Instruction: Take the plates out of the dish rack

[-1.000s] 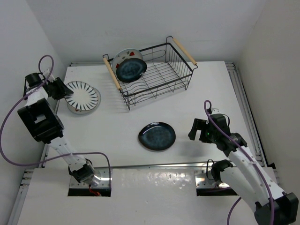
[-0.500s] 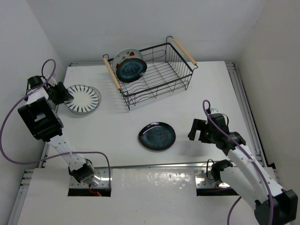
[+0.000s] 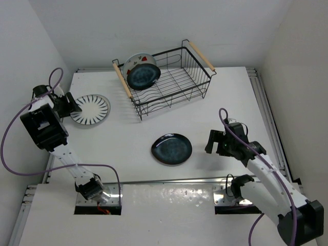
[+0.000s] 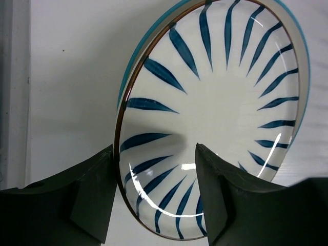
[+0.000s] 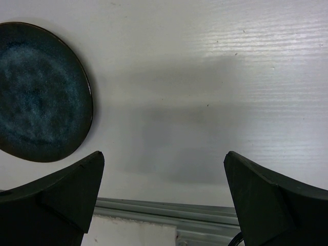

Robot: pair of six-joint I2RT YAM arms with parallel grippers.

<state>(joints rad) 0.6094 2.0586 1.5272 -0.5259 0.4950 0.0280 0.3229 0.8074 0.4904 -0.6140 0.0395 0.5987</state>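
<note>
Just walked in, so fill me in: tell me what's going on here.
Two arms are unloading plates from the rack. The left gripper, open, is at the rim of a striped plate lying on another plate, far left. The right gripper hovers open beside a blue plate on the table. In the rack stand a second blue plate and, behind it, a fruit plate.

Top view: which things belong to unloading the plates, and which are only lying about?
Of the job: dish rack; fruit-pattern plate and dark blue plate in it; striped plate, the plate under it and second dark blue plate on the table.
Not of the job: purple cables; metal rail.
</note>
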